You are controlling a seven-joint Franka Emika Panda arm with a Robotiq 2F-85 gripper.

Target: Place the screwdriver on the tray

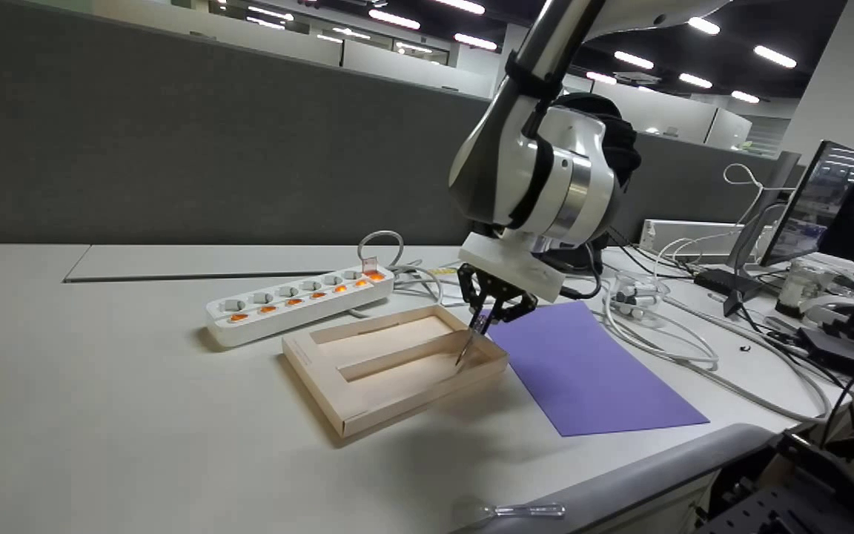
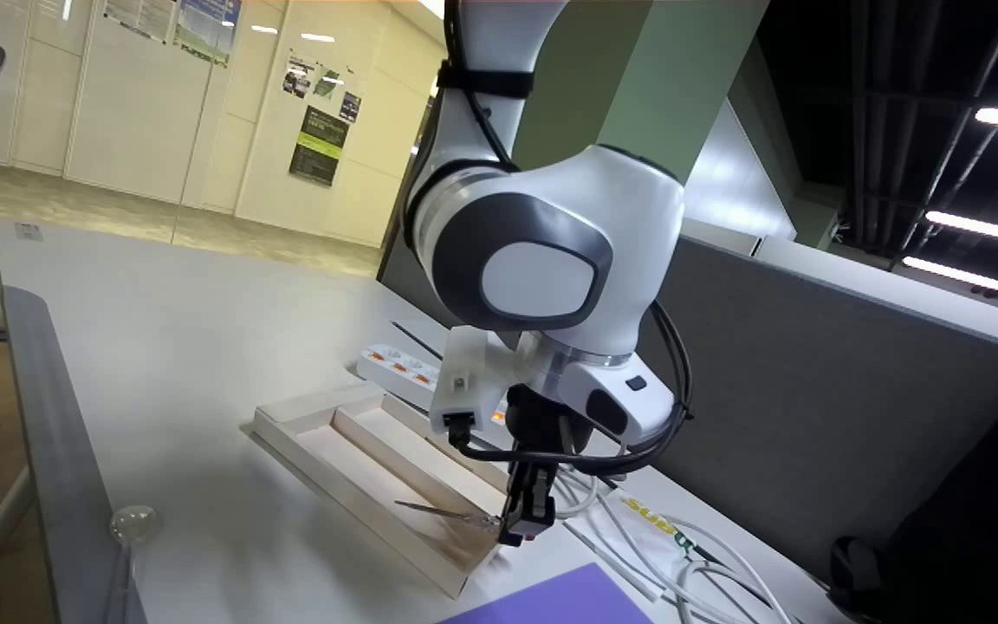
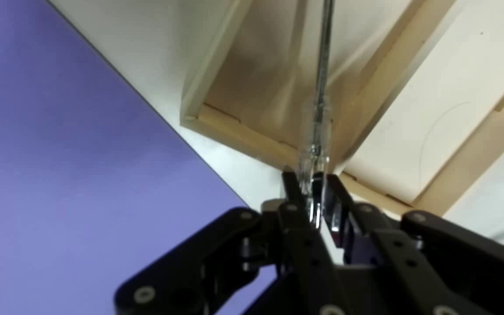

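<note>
The jaws stand nearly together on the clear handle of the screwdriver [image 3: 317, 122], gripping it with only that handle between them. The screwdriver is held at a slant, its thin metal shaft pointing down over the tray [image 1: 319, 371], which is pale wood with a raised rim. A divider [image 1: 397, 356] splits the tray into two long compartments, and the shaft is over the one farther from the power strip [image 1: 301, 305]. I cannot tell whether the tip touches the floor of that compartment. The jaws are at the end of the tray nearest the purple sheet [image 1: 597, 371], which lies flat on the tabletop [image 1: 138, 415] just beside the tray; the wrist view shows a narrow bare strip between the two.

The robot arm [image 2: 538, 282] hangs over this end of the tray. The power strip, white with orange switches, lies just behind the tray in an exterior view, with a cable [image 1: 381, 233] looping up at its end. A clear spoon-shaped thing [image 1: 527, 510] lies by the edge of the tabletop, well apart from the tray, in both exterior views. A grey partition [image 1: 212, 163] runs along the back, and a monitor [image 1: 816, 208] stands at the far right in an exterior view
</note>
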